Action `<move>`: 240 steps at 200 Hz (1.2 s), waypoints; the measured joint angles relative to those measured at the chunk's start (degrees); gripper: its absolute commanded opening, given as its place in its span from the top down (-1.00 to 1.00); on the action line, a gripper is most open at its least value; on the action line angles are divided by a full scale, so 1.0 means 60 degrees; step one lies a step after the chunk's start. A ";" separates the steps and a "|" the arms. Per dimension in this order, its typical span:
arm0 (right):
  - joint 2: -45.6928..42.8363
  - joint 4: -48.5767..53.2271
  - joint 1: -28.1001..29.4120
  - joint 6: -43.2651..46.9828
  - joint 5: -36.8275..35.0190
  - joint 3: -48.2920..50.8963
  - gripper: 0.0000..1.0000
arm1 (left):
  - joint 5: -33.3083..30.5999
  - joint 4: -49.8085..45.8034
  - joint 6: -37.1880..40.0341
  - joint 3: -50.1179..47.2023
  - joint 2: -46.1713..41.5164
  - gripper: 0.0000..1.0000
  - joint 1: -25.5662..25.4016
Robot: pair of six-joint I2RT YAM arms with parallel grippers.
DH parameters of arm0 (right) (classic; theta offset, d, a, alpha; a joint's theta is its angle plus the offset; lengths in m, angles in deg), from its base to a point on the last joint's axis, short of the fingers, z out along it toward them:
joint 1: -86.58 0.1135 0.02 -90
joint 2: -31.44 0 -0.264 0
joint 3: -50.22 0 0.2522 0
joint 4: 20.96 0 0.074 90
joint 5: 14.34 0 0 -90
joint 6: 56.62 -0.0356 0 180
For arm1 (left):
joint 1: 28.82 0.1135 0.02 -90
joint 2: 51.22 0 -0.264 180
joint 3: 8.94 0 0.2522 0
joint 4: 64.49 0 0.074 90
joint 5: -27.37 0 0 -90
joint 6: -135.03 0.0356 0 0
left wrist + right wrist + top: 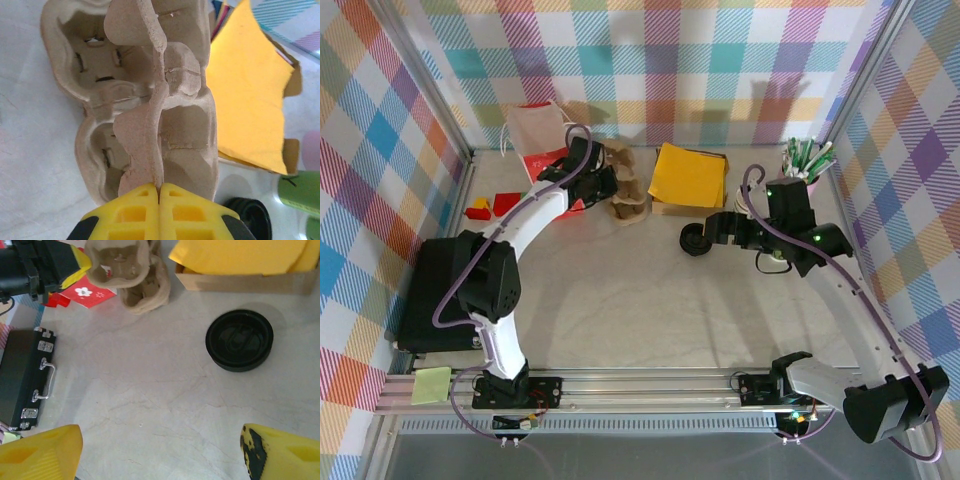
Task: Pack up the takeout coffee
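Note:
The takeout coffee's black round lid [696,240] [239,340] lies flat on the table, apart from its cup. A green cup [300,187] shows at the right edge of the left wrist view, partly cut off. My right gripper [718,232] [162,457] hovers just right of the lid, open wide, with nothing between its fingers. My left gripper [592,178] [159,192] is shut on the middle rib of the brown pulp cup carrier [626,186] [150,100] at the back of the table.
A cardboard box of yellow napkins [688,178] sits right of the carrier. A pink cup of straws [805,165] stands at the back right. A black case [430,290] lies at the left edge, with red blocks [490,207] and a red-and-white bag [535,135] behind it.

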 measured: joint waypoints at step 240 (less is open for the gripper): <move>0.3934 0.1661 0.4375 0.4503 -0.2095 -0.5541 -0.47 | 0.4564 -0.4932 0.3825 -0.1333 -0.5191 1.00 -0.0663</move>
